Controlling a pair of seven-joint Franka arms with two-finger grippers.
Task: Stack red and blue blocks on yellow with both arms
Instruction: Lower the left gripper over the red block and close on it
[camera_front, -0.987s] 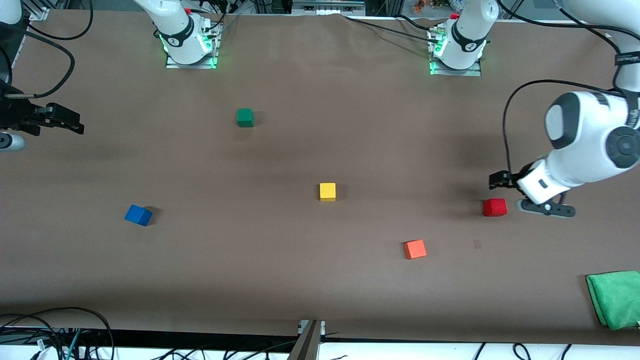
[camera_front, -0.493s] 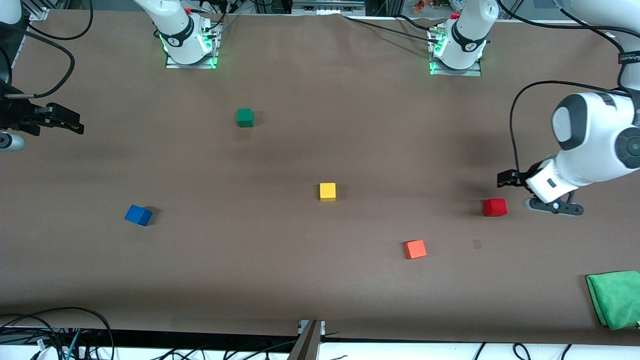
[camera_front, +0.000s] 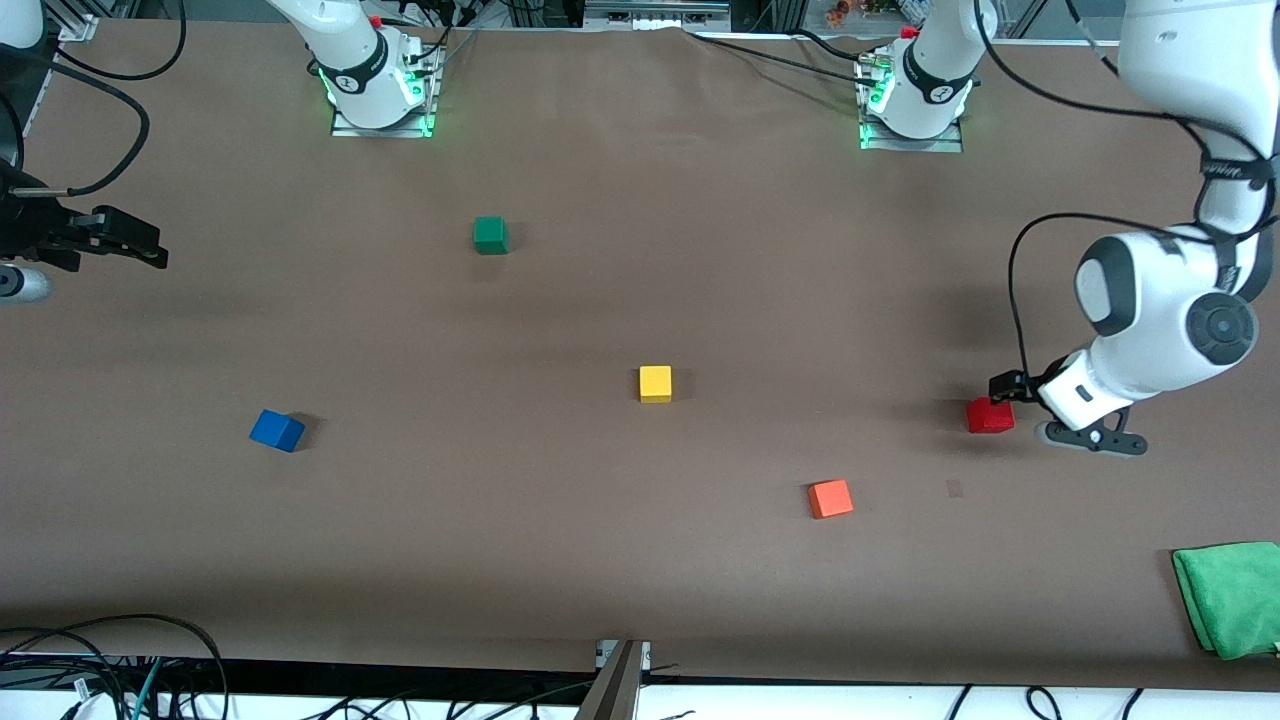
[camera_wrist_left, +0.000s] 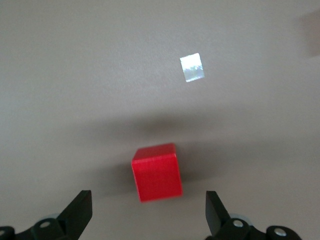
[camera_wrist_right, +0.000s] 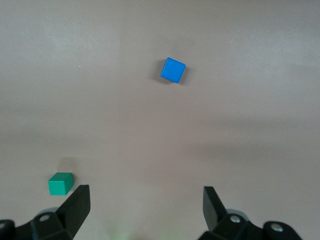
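1. Five matte cubes lie on the brown table (camera_front: 640, 560), all apart, none stacked.
2. Red cube (camera_front: 989, 415): toward the left arm's end of the table. The left gripper (camera_front: 1012, 388) hangs just over it, fingers (camera_wrist_left: 80, 212) spread wide with the cube between their tips in the left wrist view (camera_wrist_left: 156, 172); no contact is visible.
3. Yellow cube (camera_front: 655, 383): near the table's middle, well apart from the others.
4. Blue cube (camera_front: 276, 430): toward the right arm's end, turned at an angle; also visible in the right wrist view (camera_wrist_right: 173, 70).
5. Orange-red cube (camera_front: 830, 498): nearer the front camera than the red cube, between it and the yellow.
6. Green cube (camera_front: 490, 234): farther from the front camera than the yellow cube.
7. Right gripper (camera_front: 125, 240): waits over the table edge at its own end, fingers (camera_wrist_right: 75, 207) spread, holding nothing.
8. Green cloth (camera_front: 1230, 595): folded, at the left arm's end, near the front edge.
9. Writing: the black band on the left arm carries lettering too small to read; cubes are unmarked.
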